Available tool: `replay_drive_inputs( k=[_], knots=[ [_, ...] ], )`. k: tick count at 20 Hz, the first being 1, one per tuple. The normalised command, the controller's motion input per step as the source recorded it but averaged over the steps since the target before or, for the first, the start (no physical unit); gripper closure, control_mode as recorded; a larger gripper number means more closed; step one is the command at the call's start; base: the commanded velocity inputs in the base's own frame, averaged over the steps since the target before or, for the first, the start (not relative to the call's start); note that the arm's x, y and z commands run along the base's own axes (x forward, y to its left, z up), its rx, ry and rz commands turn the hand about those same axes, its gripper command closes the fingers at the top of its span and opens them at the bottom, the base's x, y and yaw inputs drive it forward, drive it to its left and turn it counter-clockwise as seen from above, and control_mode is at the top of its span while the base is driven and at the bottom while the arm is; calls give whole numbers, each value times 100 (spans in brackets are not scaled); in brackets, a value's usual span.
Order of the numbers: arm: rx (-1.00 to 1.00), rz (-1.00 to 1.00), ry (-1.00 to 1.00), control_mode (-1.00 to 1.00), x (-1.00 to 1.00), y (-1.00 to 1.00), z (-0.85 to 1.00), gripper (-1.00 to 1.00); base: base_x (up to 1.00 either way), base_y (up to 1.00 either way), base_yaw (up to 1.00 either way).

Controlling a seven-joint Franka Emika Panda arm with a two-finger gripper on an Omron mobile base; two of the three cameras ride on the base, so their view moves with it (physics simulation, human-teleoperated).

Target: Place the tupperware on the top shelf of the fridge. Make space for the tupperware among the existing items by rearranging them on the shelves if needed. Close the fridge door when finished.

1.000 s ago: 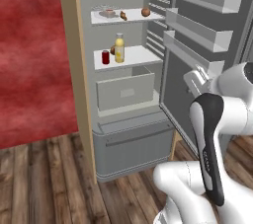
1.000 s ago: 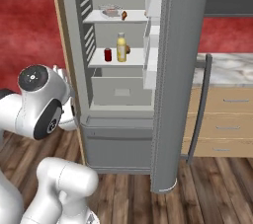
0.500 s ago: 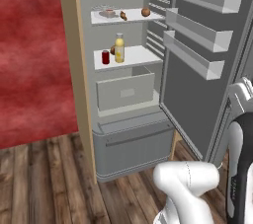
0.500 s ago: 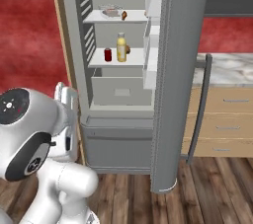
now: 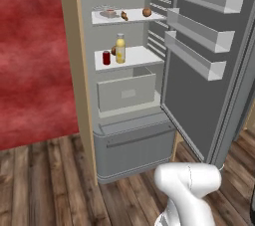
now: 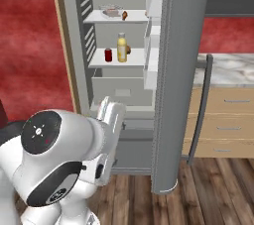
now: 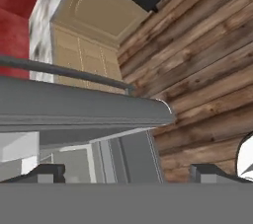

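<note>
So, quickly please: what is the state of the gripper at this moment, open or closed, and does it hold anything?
Gripper: open, jaws wide apart, holding nothing; it looks along the edge of the open fridge door.

claw (image 7: 131, 172) spread wide, holding nothing | fridge door (image 7: 84, 107) edge with bar handle | wood floor (image 7: 202, 65)

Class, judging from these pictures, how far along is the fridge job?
Done: the tupperware sits on the top shelf, beside a brown fruit. In hand: nothing; the gripper is open and empty, facing the fridge door. Left: closing that open door.
</note>
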Motion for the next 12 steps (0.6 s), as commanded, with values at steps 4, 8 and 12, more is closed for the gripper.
replay_drive_inputs(
  k=[4,8,12],
  knots=[
    [17,-13,-1,-100,13,-100,1,-100,0,0,0],
    [16,-2,0,-100,66,-100,0,-100,0,0,0],
    [6,9,-1,-100,100,-95,-26,-100,0,0,0]
  ],
)
